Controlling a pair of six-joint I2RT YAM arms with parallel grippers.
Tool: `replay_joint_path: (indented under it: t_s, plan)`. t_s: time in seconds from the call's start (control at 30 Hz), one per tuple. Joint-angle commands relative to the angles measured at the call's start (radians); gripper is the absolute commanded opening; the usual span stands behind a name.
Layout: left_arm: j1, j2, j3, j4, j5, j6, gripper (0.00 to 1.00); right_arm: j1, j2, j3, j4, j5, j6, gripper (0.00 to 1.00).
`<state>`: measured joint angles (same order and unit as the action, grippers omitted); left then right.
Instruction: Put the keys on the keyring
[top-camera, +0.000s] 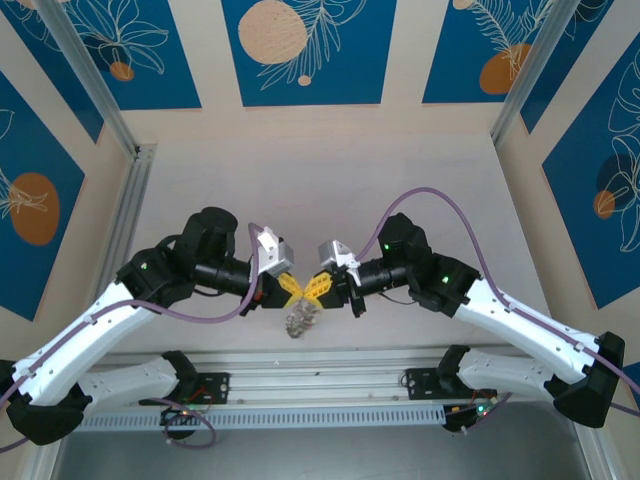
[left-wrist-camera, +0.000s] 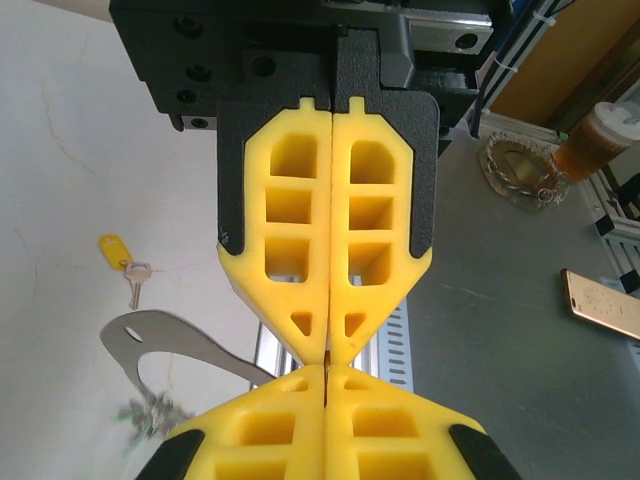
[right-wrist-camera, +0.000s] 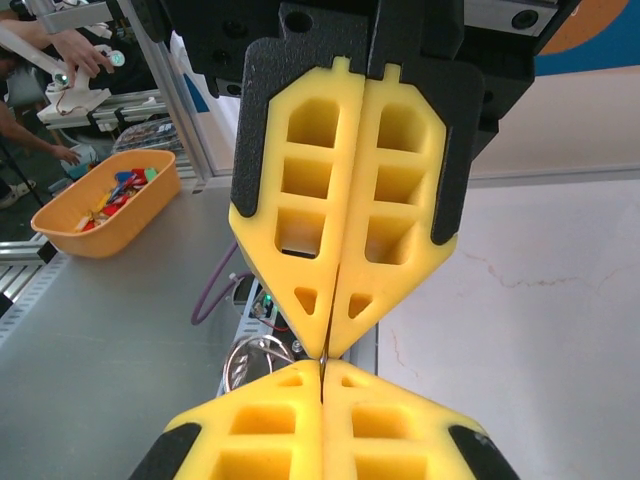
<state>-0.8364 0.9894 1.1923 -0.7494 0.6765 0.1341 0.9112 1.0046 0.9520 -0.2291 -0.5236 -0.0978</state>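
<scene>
**Twin white-and-black arms, yellow tips**

Left arm (top-camera: 100, 320) & right arm (top-camera: 530, 322): white shells, black joints w/ green LEDs (top-camera: 447, 281). Purple cable (top-camera: 430, 194) runs along ea. Silver cam block (top-camera: 270, 245) at ea wrist. Left gripper (top-camera: 290, 288), right gripper (top-camera: 318, 288): textured black bodies, screw holes, yellow pads (left-wrist-camera: 290, 210) w/ rectangular cut-outs.

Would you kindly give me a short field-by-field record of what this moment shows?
left gripper: shut, tip to tip with the other
right gripper: shut
between the tips: the thin edge of the grey metal plate
bunch of keys: just nearer the arm bases than the tips
yellow-tagged key: on the white table, apart from the bunch
grey metal plate: between the tips and the bunch
</scene>
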Motion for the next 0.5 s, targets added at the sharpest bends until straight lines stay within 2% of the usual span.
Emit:
replay_joint_path:
  t_s: [0.0,0.1,0.23,0.3,0.4,0.47]
  plan:
    - [-0.003,-0.016,0.022,0.045,0.014,0.012,0.00,0.003,0.005,-0.002,-0.022,-0.049,-0.017,0.00]
    - [-0.003,-0.018,0.019,0.048,0.008,0.012,0.00,0.004,0.008,-0.005,-0.021,-0.043,-0.016,0.01]
    - [-0.003,-0.019,0.020,0.047,-0.001,0.013,0.00,0.004,0.007,-0.011,-0.016,-0.049,-0.015,0.14]
    - [-0.003,-0.016,0.022,0.048,-0.004,0.013,0.00,0.004,0.004,-0.013,-0.015,-0.056,-0.013,0.16]
    - [-0.004,-0.015,0.025,0.050,-0.009,0.013,0.00,0.004,-0.004,-0.021,-0.009,-0.066,-0.010,0.17]
    - [-0.003,-0.011,0.027,0.052,-0.008,0.012,0.00,0.004,-0.009,-0.026,-0.004,-0.069,-0.007,0.10]
